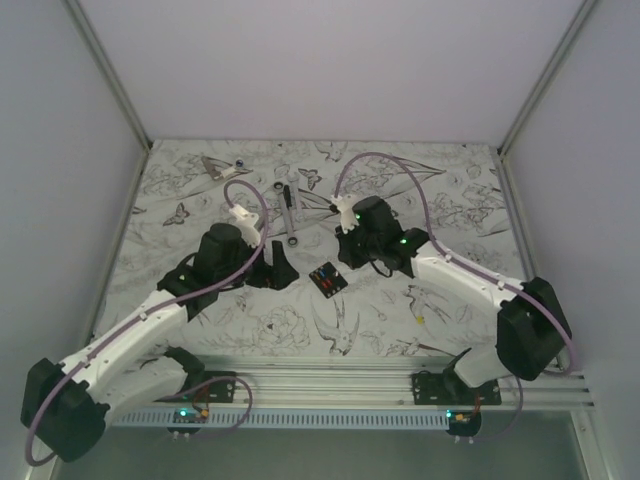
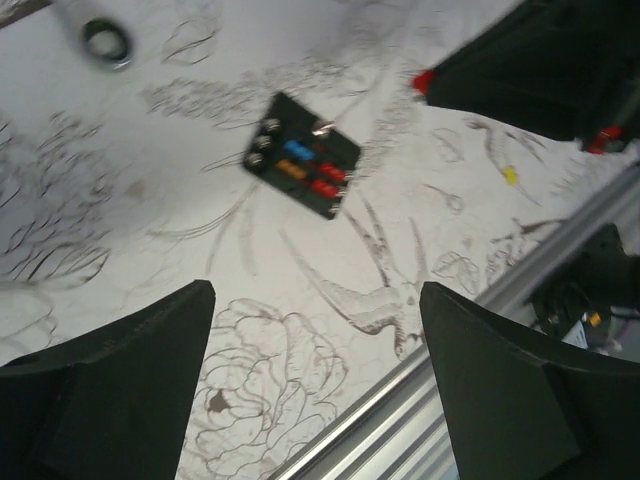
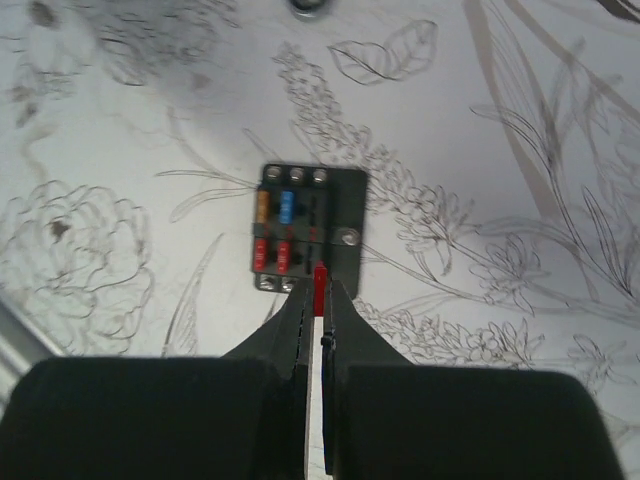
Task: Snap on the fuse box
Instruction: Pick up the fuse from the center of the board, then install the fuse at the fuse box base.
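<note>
In the top view, one fuse box [image 1: 328, 279] is seen lying flat near the middle of the patterned table [image 1: 480, 200], between the two grippers. The left gripper [image 1: 277, 268] is placed just to its left and the right gripper [image 1: 352, 258] just beyond it on the right. Several tools are laid farther back, apart from the box, and one small yellow piece [image 1: 420, 320] is seen on the right, nearer the front rail [image 1: 330, 385]. White walls close the table on three sides. Bare cloth is left between the box and the rail.

In the left wrist view, two black fingers [image 2: 140, 380] are held wide apart with nothing between them. The fuse box is seen beyond them, turned at an angle, well clear of both tips. Four fuses are counted in it: one blue, one orange, two red. The rail is shown running across the lower right corner, with open cloth between it and the box.

In the right wrist view, the two fingers [image 3: 290, 330] are pressed together on one red fuse [image 3: 319, 280], which is held upright at their tips. Its end is seen at the near edge of the fuse box. The same four fuses are seated there, and three screw heads are counted along the far edge. Bare cloth surrounds the other three sides of the box.
</note>
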Controlling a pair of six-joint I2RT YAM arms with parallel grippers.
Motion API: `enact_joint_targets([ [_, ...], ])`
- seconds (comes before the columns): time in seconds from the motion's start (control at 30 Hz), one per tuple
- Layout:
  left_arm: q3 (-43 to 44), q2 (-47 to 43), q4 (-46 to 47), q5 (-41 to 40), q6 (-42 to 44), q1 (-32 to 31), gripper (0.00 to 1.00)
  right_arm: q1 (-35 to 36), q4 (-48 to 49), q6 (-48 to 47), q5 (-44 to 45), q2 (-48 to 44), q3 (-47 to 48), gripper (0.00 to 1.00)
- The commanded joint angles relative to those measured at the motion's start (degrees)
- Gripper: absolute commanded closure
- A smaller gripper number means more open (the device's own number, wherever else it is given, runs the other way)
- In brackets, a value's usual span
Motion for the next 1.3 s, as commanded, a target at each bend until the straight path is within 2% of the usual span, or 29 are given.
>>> enact_joint_targets([
  [0.0, -1.3, 2.5, -6.0, -4.0, -4.4, 3.7, 0.10, 2.2, -1.0, 4.4, 14.0, 2.7, 3.1, 1.00],
  [0.27, 0.1, 10.0, -9.2, -3.5, -8.1, 9.1, 0.00, 7.4, 2.7, 6.7, 20.9, 10.9, 4.5, 1.00],
  [0.67, 0.3, 13.7, -10.6, -2.8, -9.1, 11.5, 0.00, 10.7, 8.1, 9.3, 23.0, 16.6, 3.9, 1.00],
  [1.27, 1.4, 15.4, -10.6, -1.7, -9.2, 11.5, 0.00, 11.0, 8.6, 10.4, 25.3, 19.8, 3.5, 1.00],
])
